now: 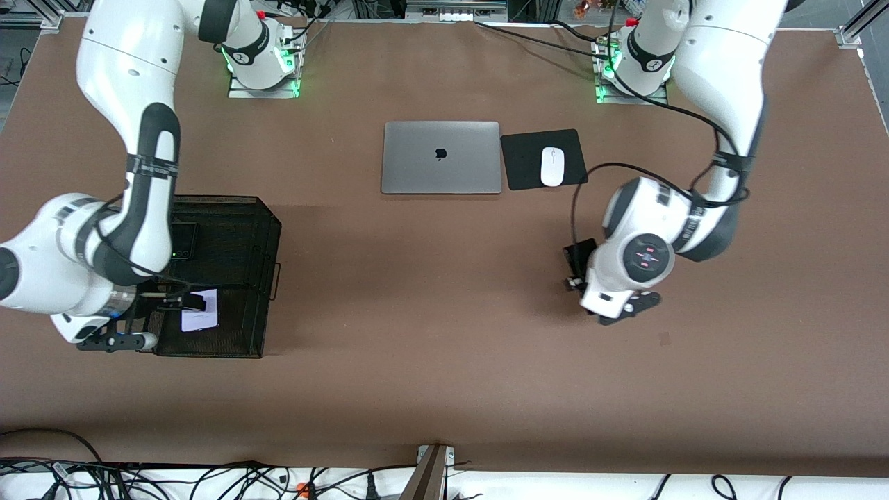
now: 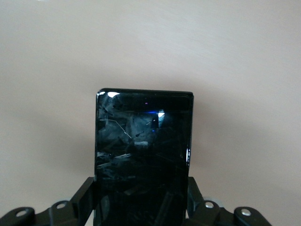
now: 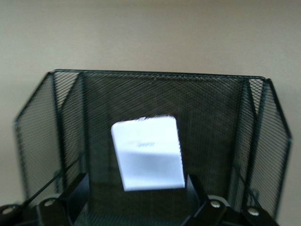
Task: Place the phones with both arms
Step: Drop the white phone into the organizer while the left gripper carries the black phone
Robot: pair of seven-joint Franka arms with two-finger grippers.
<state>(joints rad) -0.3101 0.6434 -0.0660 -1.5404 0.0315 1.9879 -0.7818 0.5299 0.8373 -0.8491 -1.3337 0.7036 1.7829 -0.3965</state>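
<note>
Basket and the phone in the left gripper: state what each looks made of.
Basket: black metal wire mesh, seemingly; the walls are see-through and finely woven, with thin rod rims.
Phone: glossy black glass front, probably; it mirrors bright spots, and pale cracks or smears cross it.

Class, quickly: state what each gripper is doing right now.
Left gripper: shut on the black phone.
Right gripper: open, white phone lying in the mesh basket.

Two white jointed arms, left arm (image 1: 722, 104) and right arm (image 1: 118, 104), dark grey joints, black cables looped alongside, green-lit bases with red buttons, black grippers with silver screws, round dark wrist panel with pink marks
</note>
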